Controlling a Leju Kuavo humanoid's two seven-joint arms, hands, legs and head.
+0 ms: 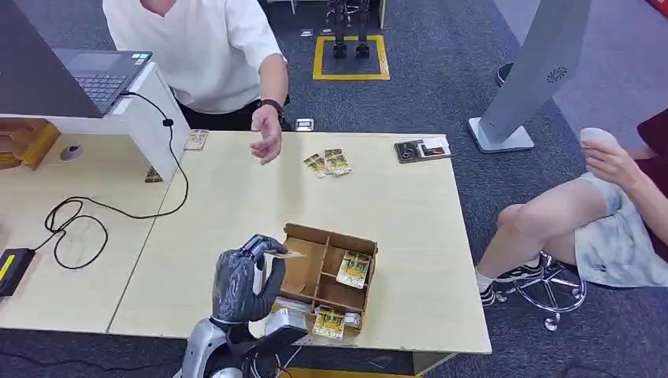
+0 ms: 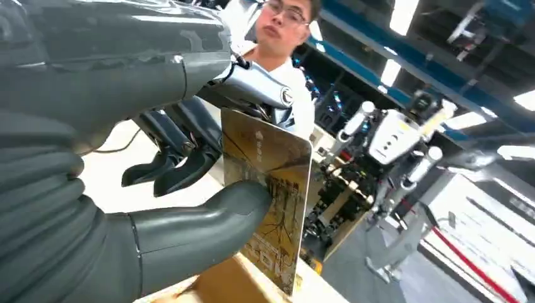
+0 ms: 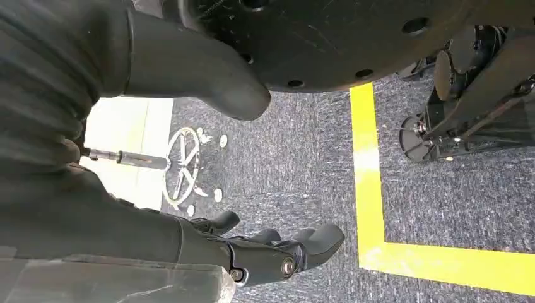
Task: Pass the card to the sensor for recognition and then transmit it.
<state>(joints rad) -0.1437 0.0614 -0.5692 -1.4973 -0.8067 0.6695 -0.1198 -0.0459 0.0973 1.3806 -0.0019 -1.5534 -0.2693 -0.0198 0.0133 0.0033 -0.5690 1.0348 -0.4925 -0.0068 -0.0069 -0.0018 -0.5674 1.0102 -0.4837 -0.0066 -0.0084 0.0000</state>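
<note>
Box: an open brown cardboard box with dividers sits near the front edge of the pale wooden desk.
Box contents: one gold-patterned card lies in a middle compartment, another in the front one; what fills the remaining cells is hard to make out.
Loose cards: two more gold cards lie on the far side of the desk, close to a person's lowered hand.
Held card: a thin gold-and-brown patterned card is over the box's left side, toward its far corner, raised off the desk.
Left robot hand: the grey left robot hand stands upright and pinches the card between its thick thumb and the dark fingers behind it.
Right robot hand: the right robot hand hangs over grey carpet beside a yellow floor stripe, fingers loosely curled, apart, nothing in them.
Far desk edge: a small dark flat device rests there.
</note>
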